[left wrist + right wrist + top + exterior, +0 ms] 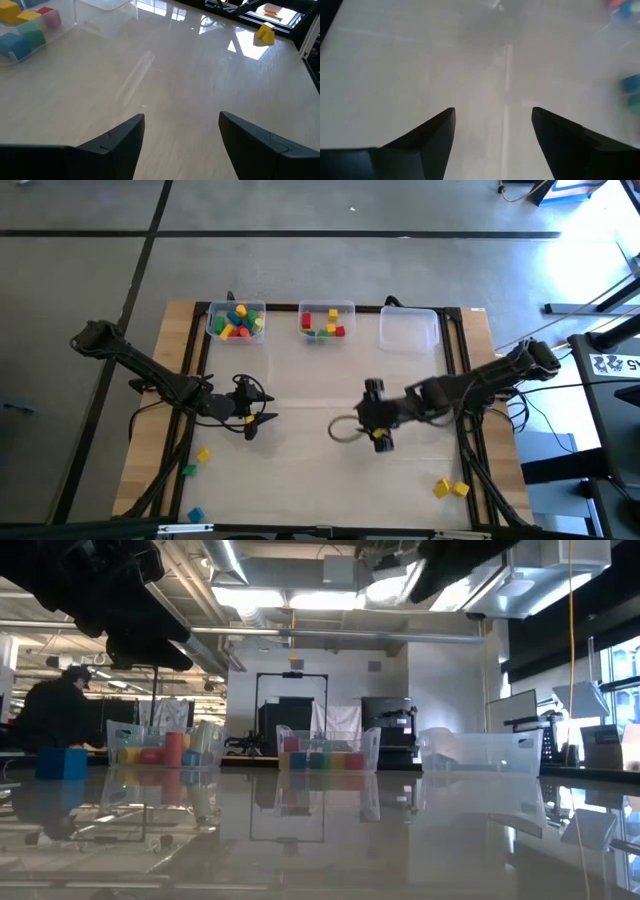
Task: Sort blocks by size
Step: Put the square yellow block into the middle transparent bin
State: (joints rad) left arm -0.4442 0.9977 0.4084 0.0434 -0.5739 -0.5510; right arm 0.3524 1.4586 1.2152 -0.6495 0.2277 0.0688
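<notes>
Yellow blocks (450, 488): loose near the counter (310, 400) front right corner; more at front left.
Bins (236, 321): two hold blocks, the third none.
Left gripper (252, 417): fingers spread, empty.
Right gripper (372, 417): fingers spread, empty.
Advice: centre over one block, descend straight.

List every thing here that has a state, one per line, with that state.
left gripper: open, holding nothing, over bare table.
right gripper: open, holding nothing, over bare table.
left bin: holds a pile of mixed blocks.
middle bin: holds a few blocks.
right bin: no blocks visible inside.
yellow blocks: loose on the table by the right front corner.
</notes>
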